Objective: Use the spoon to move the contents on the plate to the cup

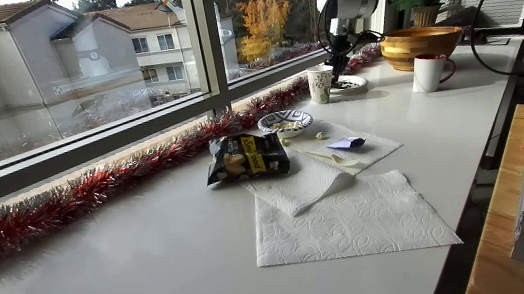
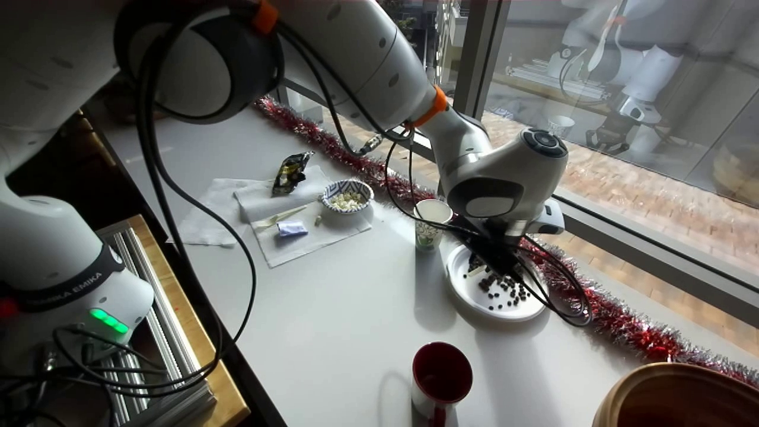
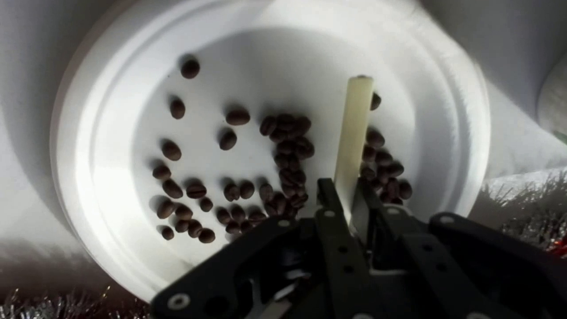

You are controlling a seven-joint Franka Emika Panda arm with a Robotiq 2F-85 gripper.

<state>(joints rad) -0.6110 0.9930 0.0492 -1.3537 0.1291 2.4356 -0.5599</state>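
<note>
The white plate (image 2: 472,296) bears many dark coffee beans (image 3: 290,155) and lies by the window; it fills most of the wrist view (image 3: 95,146). My gripper (image 3: 344,184) is low over the plate, its fingers closed around the pale spoon handle (image 3: 354,128). The handle's free end points across the plate, and beans lie on both sides of it. The spoon's bowl is hidden behind the fingers. The handle also shows in an exterior view (image 2: 476,271). The white paper cup (image 1: 321,85) with a leaf pattern stands upright beside the plate, apart from the gripper; it also shows from above (image 2: 431,228).
A white mug with a red inside (image 2: 442,373) and a golden-brown wooden bowl (image 1: 421,47) stand on the table. A patterned bowl of popcorn (image 2: 348,198), a black snack bag (image 1: 248,157) and paper towels (image 1: 354,222) lie beyond the cup. Red tinsel (image 2: 628,329) runs along the window.
</note>
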